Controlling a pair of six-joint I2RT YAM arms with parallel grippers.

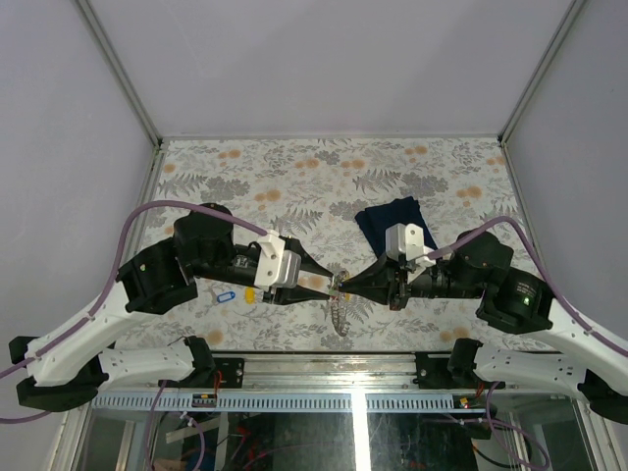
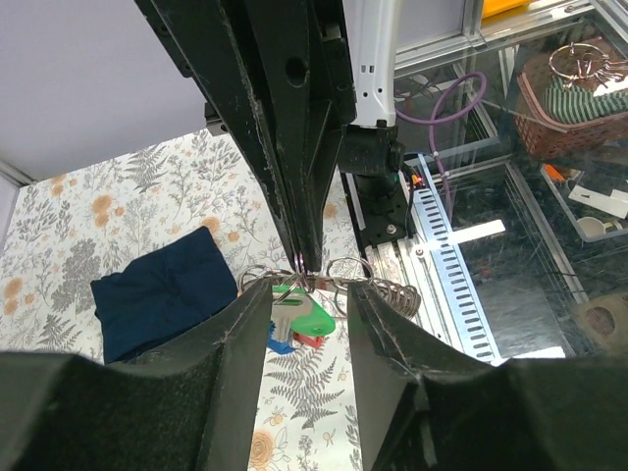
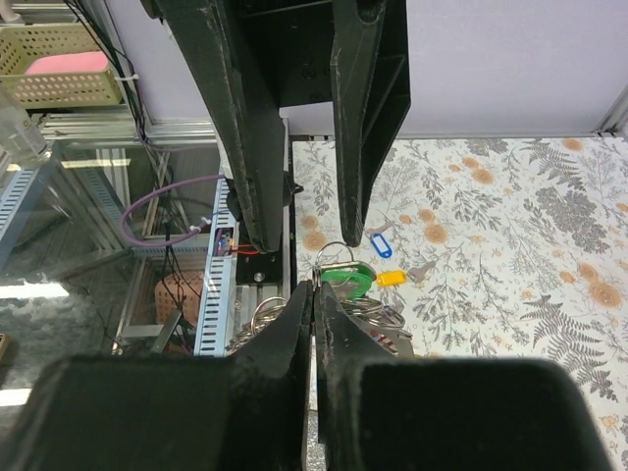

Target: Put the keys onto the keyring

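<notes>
Floral table [image 1: 255, 167]: navy cloth [image 1: 391, 222], keys [image 1: 228, 294].

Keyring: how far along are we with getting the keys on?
Done: nothing confirmable; the green-tagged silver key sits at the large silvery toothed metal keyring, threaded or not I cannot tell. In hand: the right pincer is shut on the ring's wire, the left pincer open, facing it. To do: the blue-tagged key and yellow-tagged key lie apart on the floral-print table.

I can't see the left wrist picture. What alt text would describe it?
The right hand, fingers shut, pinches the wire keyring just beyond the left hand's open fingers. A green-tagged key shows below it, a navy cloth at left.
</notes>
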